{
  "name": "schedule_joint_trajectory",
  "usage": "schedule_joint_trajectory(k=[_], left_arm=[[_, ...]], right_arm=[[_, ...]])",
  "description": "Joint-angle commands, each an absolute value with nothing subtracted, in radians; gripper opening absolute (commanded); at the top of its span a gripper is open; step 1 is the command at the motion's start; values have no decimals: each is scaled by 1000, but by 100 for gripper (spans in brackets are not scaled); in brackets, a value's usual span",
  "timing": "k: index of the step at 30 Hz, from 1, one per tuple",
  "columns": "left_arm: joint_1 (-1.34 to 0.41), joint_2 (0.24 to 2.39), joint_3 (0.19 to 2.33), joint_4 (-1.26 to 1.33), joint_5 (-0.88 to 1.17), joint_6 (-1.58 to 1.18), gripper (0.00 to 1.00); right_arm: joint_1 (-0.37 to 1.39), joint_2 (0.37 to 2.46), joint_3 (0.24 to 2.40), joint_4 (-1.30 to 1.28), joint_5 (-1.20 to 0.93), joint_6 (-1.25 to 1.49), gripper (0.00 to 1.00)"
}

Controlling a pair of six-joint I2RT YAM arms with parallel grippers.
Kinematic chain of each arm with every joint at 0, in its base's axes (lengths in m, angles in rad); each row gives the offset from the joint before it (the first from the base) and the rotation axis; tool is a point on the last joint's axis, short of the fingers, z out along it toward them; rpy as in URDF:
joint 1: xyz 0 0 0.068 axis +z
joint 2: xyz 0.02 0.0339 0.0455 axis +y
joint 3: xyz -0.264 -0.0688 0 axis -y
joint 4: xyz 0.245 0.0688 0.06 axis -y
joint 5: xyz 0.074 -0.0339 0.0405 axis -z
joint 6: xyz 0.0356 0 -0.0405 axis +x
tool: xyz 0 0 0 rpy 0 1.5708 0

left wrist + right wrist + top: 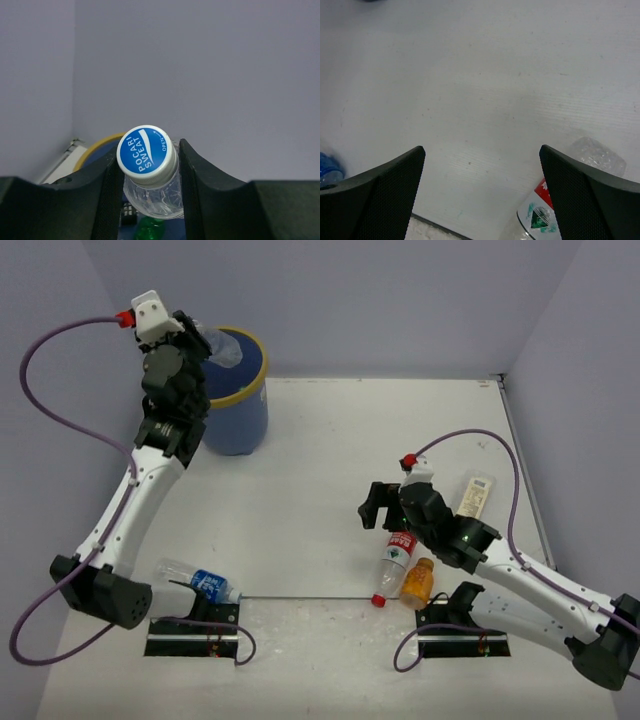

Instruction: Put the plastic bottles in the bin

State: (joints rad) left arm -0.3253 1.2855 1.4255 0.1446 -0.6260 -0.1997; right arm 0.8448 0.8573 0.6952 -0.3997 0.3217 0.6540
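My left gripper (203,338) is raised over the round blue bin (238,420) at the far left and is shut on a clear bottle (226,348). In the left wrist view the gripper (148,167) holds this bottle by the neck under its blue cap (146,149). Below it are the bin's yellow rim (94,148) and a green bottle (149,229) inside. My right gripper (377,508) is open and empty, just above a red-label bottle (397,558) lying on the table. That bottle shows beside the right finger in the right wrist view (540,212), where the gripper (481,150) is wide open.
A stubby orange bottle (417,583) lies beside the red-label one. A pale-yellow-label bottle (477,496) lies at the right behind my right arm. A blue-label bottle (197,582) lies near the left arm's base, and its blue edge shows in the right wrist view (327,167).
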Motion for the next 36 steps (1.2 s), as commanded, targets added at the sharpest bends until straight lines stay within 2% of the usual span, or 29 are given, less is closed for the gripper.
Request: schedule_joint_trajectory(k=[1, 2, 3, 5, 6, 13, 18, 21, 28, 31, 34, 36], left_arm=[[-267, 1414, 1558, 141, -743, -140, 23], [-265, 1441, 1584, 123, -746, -139, 31], [-259, 1476, 1624, 67, -748, -137, 45], [-259, 1521, 1685, 3, -733, -147, 90], [-259, 1522, 1694, 3, -723, -146, 100], [-259, 1469, 1678, -19, -598, -168, 100], [-260, 1398, 1618, -92, -236, -240, 100], [-261, 1335, 1560, -90, -92, -301, 100], [-303, 1177, 1191, 69, 338, -404, 100], [-367, 1117, 1083, 100, 337, -417, 100], [-446, 1050, 944, 127, 220, -425, 100], [-463, 1002, 867, 133, 217, -432, 100]], right_arm=[[844, 888, 730, -528, 382, 738, 99], [844, 887, 729, -554, 386, 764, 99], [844, 881, 722, -587, 389, 812, 99], [844, 868, 701, -616, 378, 831, 99], [844, 857, 689, -624, 372, 841, 99], [844, 760, 662, -754, 377, 943, 99], [844, 746, 673, -861, 355, 1005, 99], [844, 758, 660, -897, 346, 1036, 99], [841, 876, 614, -845, 437, 1090, 99], [831, 965, 604, -784, 456, 1104, 99], [821, 1010, 588, -698, 433, 1083, 99], [808, 1043, 577, -632, 405, 1062, 99]])
